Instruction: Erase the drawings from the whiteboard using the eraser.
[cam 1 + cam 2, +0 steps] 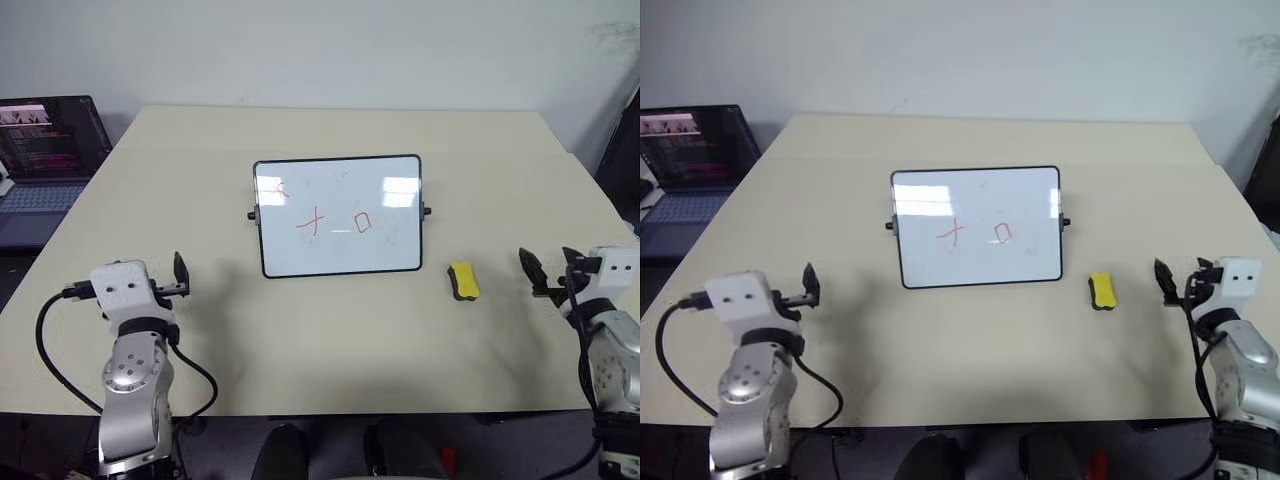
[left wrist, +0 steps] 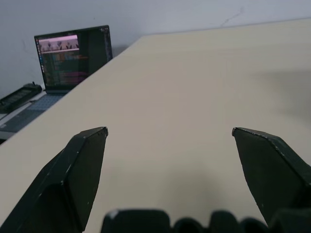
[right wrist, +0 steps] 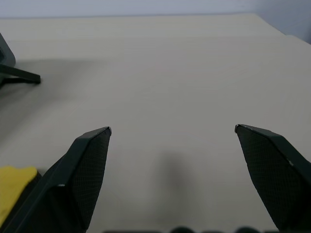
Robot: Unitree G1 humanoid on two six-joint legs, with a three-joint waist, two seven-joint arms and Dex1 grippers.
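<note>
Over the table (image 1: 330, 330) both arms reach level; left gripper (image 2: 170, 133) and right gripper (image 3: 172, 130) gape empty, eraser (image 1: 462, 281) lying beside the whiteboard (image 1: 338, 215) bearing red drawings (image 1: 338, 221).

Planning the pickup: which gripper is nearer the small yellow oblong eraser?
Right. The right gripper sits just beside the small yellow oblong eraser; the left gripper is left of the whiteboard.

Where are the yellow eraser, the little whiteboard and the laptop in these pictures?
eraser (image 1: 463, 281), left eye view, middle of its yellow top.
whiteboard (image 1: 338, 250), left eye view, bare white area below the red marks.
laptop (image 1: 50, 135), left eye view, middle of its lit screen.
</note>
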